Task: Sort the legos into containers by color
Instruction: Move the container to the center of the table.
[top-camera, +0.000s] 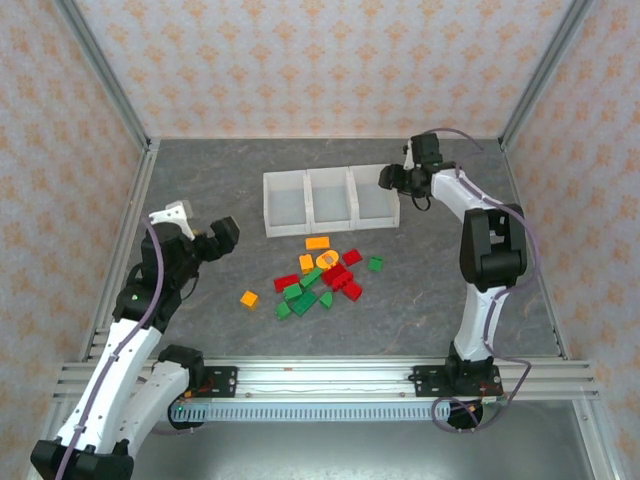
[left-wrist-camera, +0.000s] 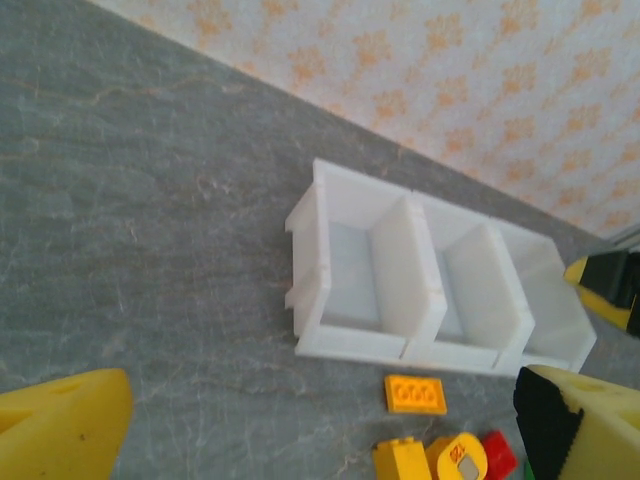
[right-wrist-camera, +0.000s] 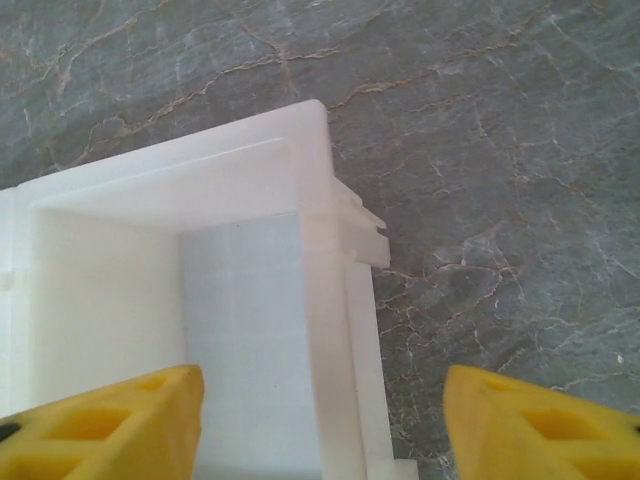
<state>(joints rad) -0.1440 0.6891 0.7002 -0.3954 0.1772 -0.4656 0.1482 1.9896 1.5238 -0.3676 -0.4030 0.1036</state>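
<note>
The bricks (top-camera: 320, 275) lie in a loose heap of red, green and orange on the grey table (top-camera: 200, 180), at the middle of the overhead view. They sit just below the bins (top-camera: 330, 200), a white row of three joined boxes in the upper middle. A flat orange brick (top-camera: 318, 242) lies nearest the bins without touching them. A lone orange brick (top-camera: 249, 298) sits left of the heap, and a green brick (top-camera: 375, 264) sits to its right.

The right gripper (top-camera: 392, 185) hangs over the right end of the row. From its wrist, its yellow fingers (right-wrist-camera: 110, 425) stand apart on either side of the end bin's outer wall, one inside and one outside. Neither touches the wall, and nothing is grasped.

The left gripper (top-camera: 215, 238) hovers at middle left, well apart from the heap. Its own fingers (left-wrist-camera: 60, 425) are spread wide and hold nothing.
</note>
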